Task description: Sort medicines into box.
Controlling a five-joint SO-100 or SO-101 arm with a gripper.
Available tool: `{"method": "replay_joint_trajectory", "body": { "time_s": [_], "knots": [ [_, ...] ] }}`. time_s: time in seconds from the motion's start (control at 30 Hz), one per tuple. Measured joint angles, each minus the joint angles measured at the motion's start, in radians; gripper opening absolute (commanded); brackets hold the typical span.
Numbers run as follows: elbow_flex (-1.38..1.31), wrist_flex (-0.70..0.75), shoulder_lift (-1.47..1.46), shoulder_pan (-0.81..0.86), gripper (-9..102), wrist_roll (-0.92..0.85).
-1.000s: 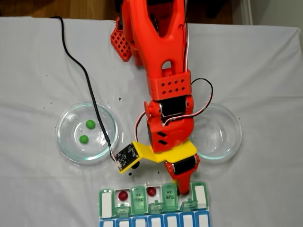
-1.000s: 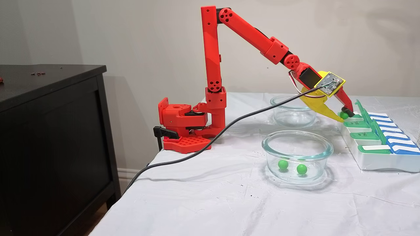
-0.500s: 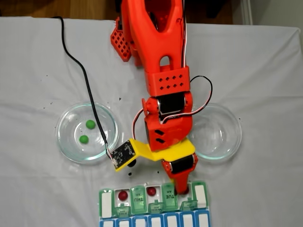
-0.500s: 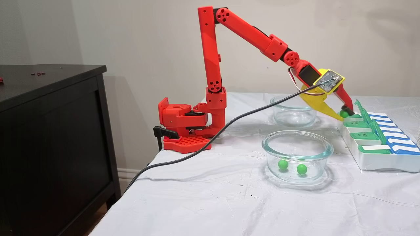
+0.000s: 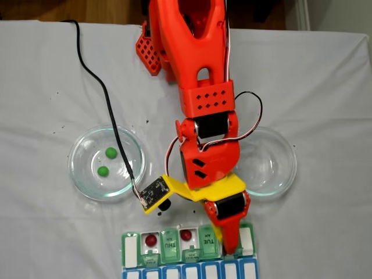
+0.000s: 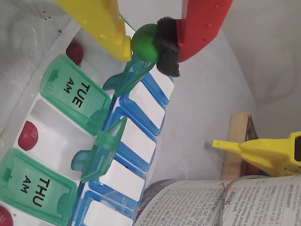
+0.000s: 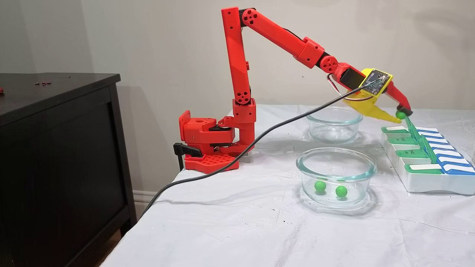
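Green ball (image 6: 145, 42) sits pinched in the closed gripper (image 6: 146, 47), above the box (image 6: 56, 141) lids. Three red balls (image 5: 151, 239) are boxed; two green balls (image 5: 107, 161) remain in the dish (image 5: 81, 180).

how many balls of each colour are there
green balls: 3, one in the gripper, two in the dish
red balls: 3, all in the box
total: 6
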Motion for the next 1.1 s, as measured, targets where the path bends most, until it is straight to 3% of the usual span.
{"method": "replay_joint_trajectory", "body": {
  "time_s": [0.63,1.1],
  "knots": [
    [0.063,0.144,0.198,0.041,0,0.051],
    [0.063,0.121,0.091,-0.018,0,0.009]
  ]
}}
